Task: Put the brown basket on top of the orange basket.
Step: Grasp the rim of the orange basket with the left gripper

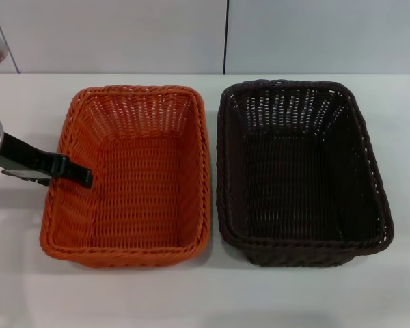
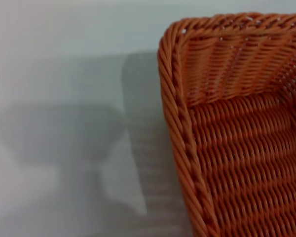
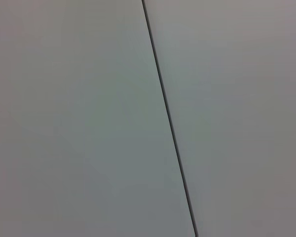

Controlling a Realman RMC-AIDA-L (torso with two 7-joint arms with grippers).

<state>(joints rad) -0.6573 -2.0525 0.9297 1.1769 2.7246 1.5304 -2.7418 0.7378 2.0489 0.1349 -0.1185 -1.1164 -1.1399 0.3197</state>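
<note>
The orange basket point(image 1: 126, 174) stands on the left of the white table, empty. The brown basket point(image 1: 301, 171) stands right beside it on the right, also empty, with a narrow gap between their rims. My left gripper point(image 1: 80, 175) reaches in from the left edge and lies over the orange basket's left rim, about halfway along it. The left wrist view shows a corner of the orange basket point(image 2: 237, 123) and the gripper's shadow on the table beside it. My right gripper is out of view; its wrist view shows only a pale wall with a dark seam.
The white table point(image 1: 205, 301) has bare room in front of both baskets and to the right of the brown one. A pale wall point(image 1: 123, 34) with a vertical seam rises behind the table.
</note>
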